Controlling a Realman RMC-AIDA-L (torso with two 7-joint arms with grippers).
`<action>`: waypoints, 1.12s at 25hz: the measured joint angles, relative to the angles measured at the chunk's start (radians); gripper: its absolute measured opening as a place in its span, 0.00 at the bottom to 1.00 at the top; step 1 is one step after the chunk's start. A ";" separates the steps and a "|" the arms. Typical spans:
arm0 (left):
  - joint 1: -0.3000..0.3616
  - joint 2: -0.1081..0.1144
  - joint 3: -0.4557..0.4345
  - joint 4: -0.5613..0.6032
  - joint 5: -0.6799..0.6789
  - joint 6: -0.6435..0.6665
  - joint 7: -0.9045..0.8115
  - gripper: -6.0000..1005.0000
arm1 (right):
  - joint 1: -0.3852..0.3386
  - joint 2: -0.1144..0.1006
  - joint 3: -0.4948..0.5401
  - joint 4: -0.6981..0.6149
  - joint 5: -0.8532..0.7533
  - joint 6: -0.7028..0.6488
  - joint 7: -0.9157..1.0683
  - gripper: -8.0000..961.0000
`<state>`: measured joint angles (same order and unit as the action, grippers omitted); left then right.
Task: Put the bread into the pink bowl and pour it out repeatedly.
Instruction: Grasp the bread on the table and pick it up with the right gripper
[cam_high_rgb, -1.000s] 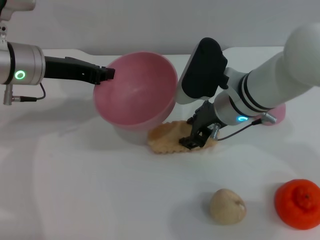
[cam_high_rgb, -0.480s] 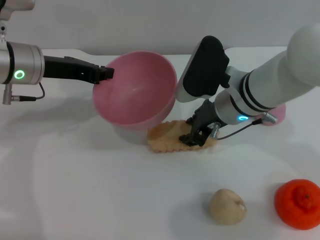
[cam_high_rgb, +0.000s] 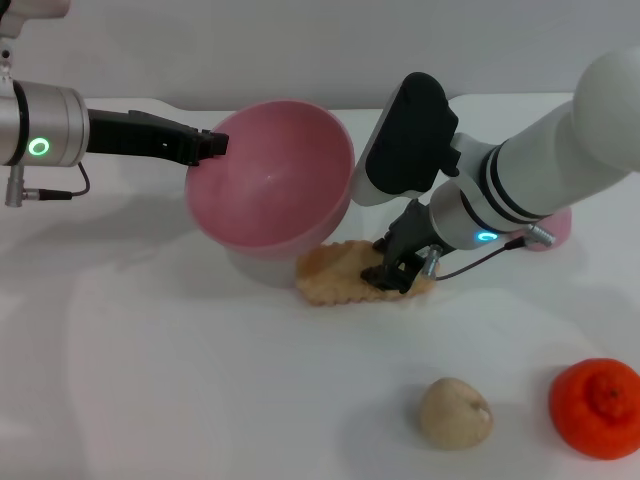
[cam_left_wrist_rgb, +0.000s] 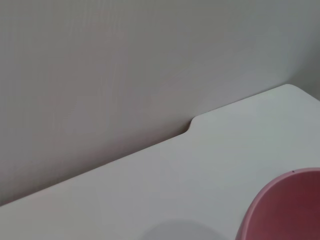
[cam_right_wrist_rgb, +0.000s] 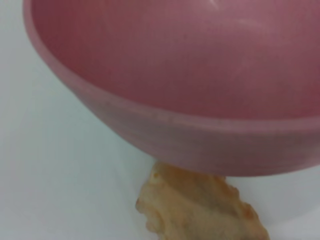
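Head view: the left claw grips the rim of the pink bowl, holding it lifted off the white surface and tipped, its empty mouth facing forward. To the right of that claw and just beneath the bowl's lower edge, the bread lies flat on the surface, its plain tan side up. The right claw is down around the bread's middle, fingers still closing, about half open. Nearer the camera than the right claw sit a small beige lump and an orange fruit; a pink bun peeks out behind the right arm.
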<state>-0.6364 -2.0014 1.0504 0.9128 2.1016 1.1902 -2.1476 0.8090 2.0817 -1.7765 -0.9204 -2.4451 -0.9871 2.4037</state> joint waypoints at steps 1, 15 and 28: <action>0.000 0.000 0.000 0.000 0.000 0.000 0.000 0.16 | 0.000 0.000 0.000 0.000 0.000 0.000 0.000 0.41; 0.001 -0.002 0.000 0.000 0.000 0.000 0.000 0.17 | -0.002 0.000 -0.001 0.000 -0.002 -0.001 0.000 0.27; 0.003 -0.003 0.000 0.002 0.000 0.000 0.000 0.17 | -0.006 -0.002 0.004 0.002 -0.002 -0.002 0.000 0.20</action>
<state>-0.6332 -2.0040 1.0505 0.9143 2.1016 1.1901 -2.1477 0.8031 2.0802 -1.7723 -0.9187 -2.4467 -0.9886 2.4037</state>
